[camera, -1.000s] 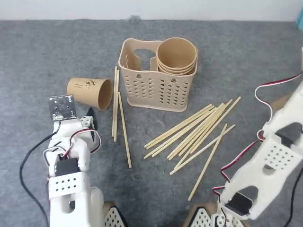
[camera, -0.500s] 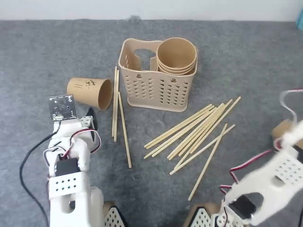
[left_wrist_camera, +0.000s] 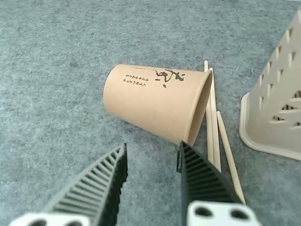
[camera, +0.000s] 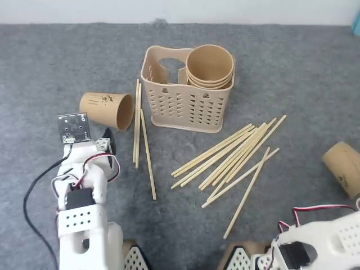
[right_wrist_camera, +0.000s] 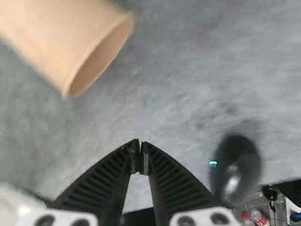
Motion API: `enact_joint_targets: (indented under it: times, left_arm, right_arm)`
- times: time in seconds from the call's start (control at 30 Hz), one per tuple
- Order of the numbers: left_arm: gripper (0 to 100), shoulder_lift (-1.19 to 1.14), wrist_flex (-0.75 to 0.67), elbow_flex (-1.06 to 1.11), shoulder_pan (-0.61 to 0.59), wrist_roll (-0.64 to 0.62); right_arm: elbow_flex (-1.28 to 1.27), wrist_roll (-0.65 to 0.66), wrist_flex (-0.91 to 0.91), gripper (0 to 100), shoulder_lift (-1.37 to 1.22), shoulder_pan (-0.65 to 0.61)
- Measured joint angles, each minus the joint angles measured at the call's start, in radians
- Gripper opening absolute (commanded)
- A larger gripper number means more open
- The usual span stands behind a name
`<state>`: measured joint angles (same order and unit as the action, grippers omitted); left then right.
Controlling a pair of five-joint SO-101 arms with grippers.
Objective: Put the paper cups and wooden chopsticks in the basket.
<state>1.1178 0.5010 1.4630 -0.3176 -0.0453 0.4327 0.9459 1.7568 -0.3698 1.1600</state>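
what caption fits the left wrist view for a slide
Left gripper open just short of a paper cup lying on its side, chopsticks between it and the basket.

High camera looks steeply down over my counter (camera: 292, 67); my left wrist camera, close, shares its tipped paper cup (camera: 107, 110).

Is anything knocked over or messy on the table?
Yes. A paper cup lies tipped on its side left of the basket, and another cup lies tipped near the right edge of the grey mat. Wooden chopsticks are scattered loose on the mat, not in the basket.
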Motion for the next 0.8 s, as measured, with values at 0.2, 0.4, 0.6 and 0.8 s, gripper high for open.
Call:
enact_joint_targets:
  times: [0.2, 0.4, 0.6, 0.8]
  left_arm:
    - [17, 0.000, 0.000, 0.000, 0.000, 0.000]
    - [17, 0.000, 0.000, 0.000, 0.000, 0.000]
    - [17, 0.000, 0.000, 0.000, 0.000, 0.000]
    - [17, 0.000, 0.000, 0.000, 0.000, 0.000]
  right_arm:
    - [-0.264, 0.048, -0.175, 0.9, 0.002, -0.002]
    - [-0.451, 0.040, -0.384, 0.9, 0.015, -0.002]
    - [-0.614, -0.061, -0.522, 0.9, 0.218, 0.011]
    - [-0.861, -0.282, -0.713, 0.8, 0.563, -0.014]
